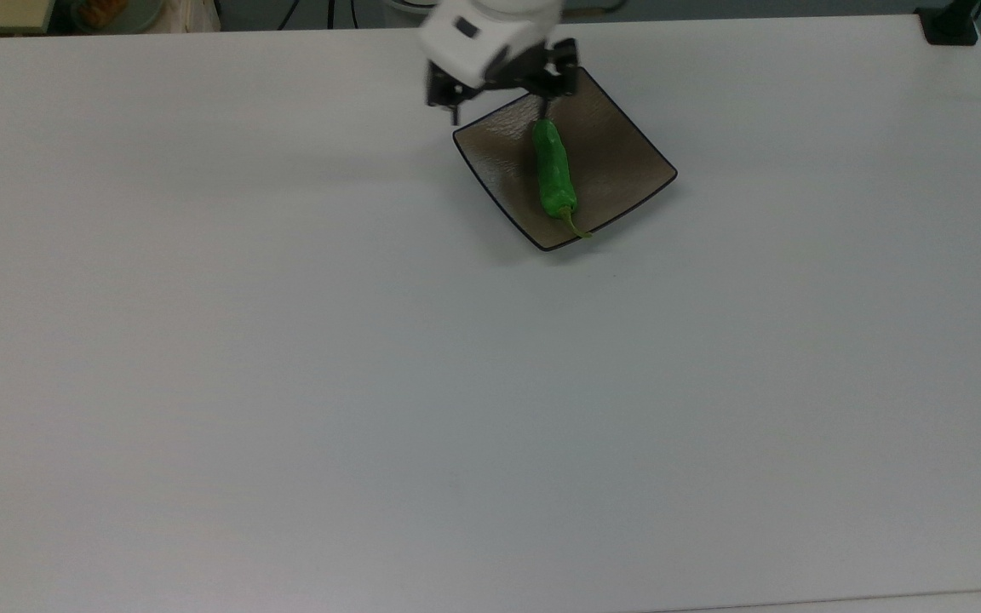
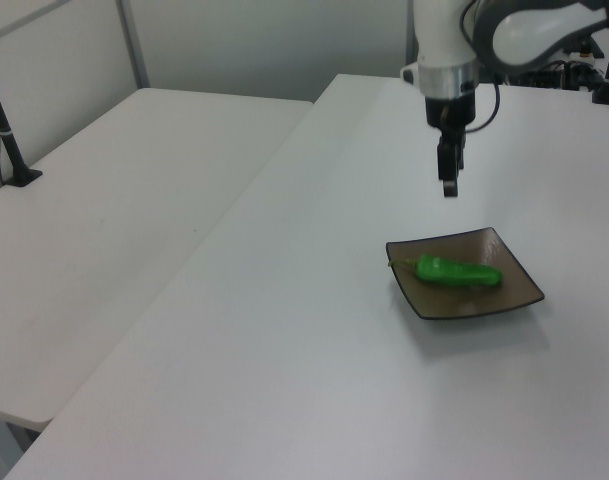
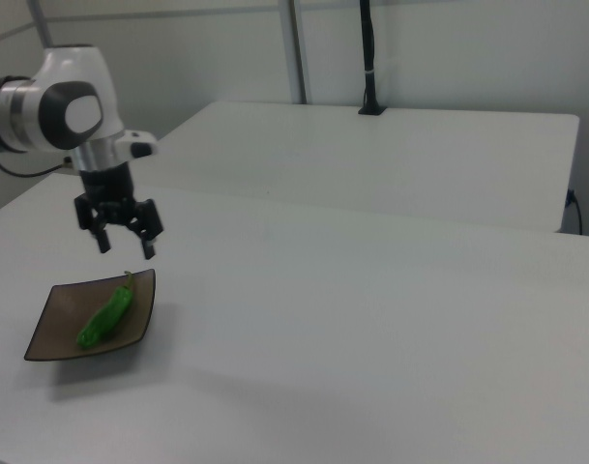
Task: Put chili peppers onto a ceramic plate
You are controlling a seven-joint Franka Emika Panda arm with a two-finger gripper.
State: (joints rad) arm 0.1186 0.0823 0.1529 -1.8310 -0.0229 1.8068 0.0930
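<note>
The white table (image 1: 371, 383) spans nearly the whole top view; a second white table (image 2: 124, 190) sits at mid-left of the left view and across the upper centre of the right view.

The Panda arm (image 3: 57, 111) comes in at upper left of the right view, and at the upper right corner of the left view.

The ceramic plate (image 1: 618, 157) lies flat on the table, upper centre of the top view, lower right in the left view (image 2: 519, 285), lower left in the right view (image 3: 57, 319).

The gripper (image 3: 126, 244) hangs above the plate, clear of it, fingers spread apart w/ nothing between them; in the top view (image 1: 499, 95) it's over the plate's upper-left edge.

The chili pepper (image 1: 553, 177) rests on the plate approx. mid-plate, lengthwise down the frame, stem (image 1: 574, 225) reaching the plate's lower rim. Not touching the gripper.
</note>
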